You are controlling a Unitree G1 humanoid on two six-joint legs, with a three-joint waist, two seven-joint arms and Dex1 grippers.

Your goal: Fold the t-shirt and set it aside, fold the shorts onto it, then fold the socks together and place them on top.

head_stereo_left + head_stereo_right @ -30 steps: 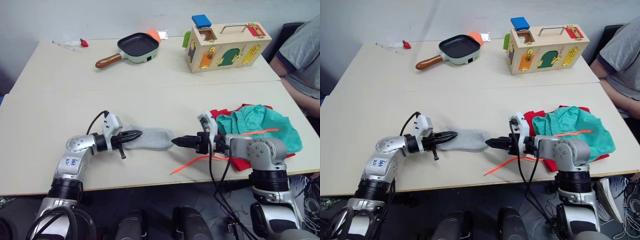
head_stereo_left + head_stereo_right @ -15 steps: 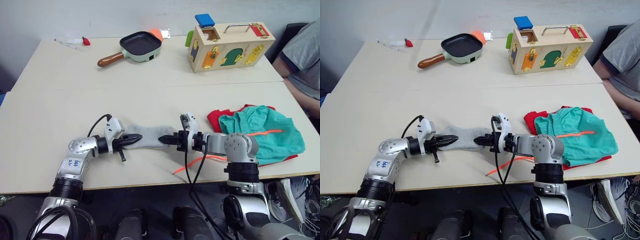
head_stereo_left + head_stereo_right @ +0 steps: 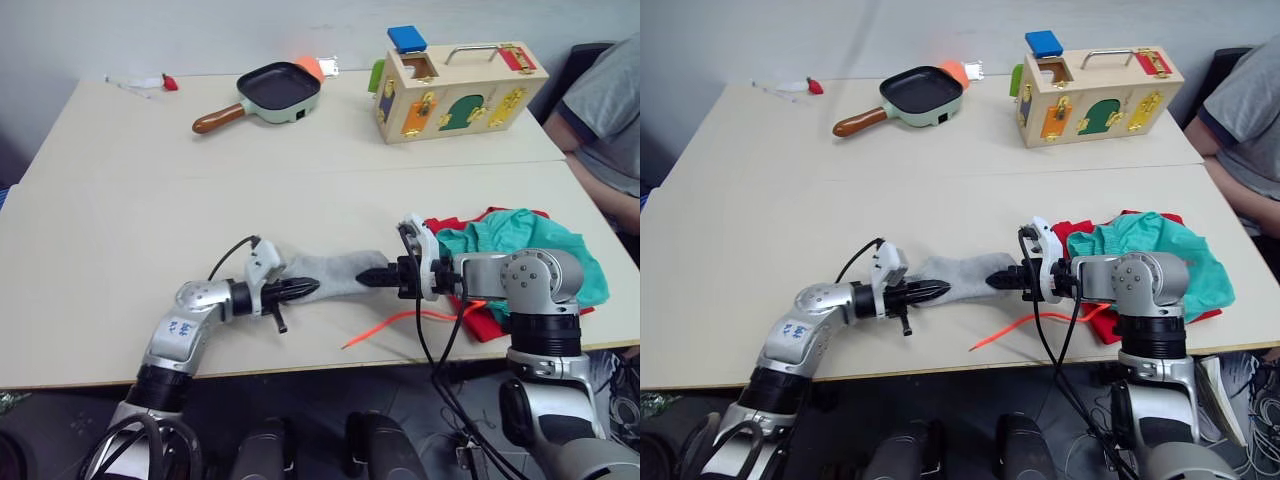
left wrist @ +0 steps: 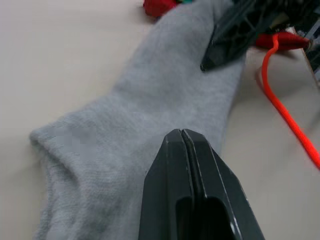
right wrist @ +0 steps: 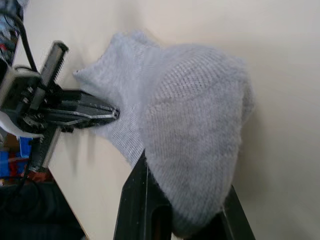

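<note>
The red t-shirt (image 3: pixel 478 322) and teal shorts (image 3: pixel 525 247) lie bunched, not neatly stacked, at the tabletop's (image 3: pixel 150 210) right edge. If the socks go on top, the pile may slump.

The grey socks (image 3: pixel 335 274) stretch between both arms at centre front. The right gripper (image 3: pixel 378 279) pinches one end; the left gripper (image 3: pixel 303 289), jaws closed, presses the other. An uneven pull could slip the fabric free.

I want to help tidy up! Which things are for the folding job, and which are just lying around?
For the job: socks, shorts, t-shirt, left claw, right claw.

Just lying around: frying pan, wooden box, loose orange cord.
</note>
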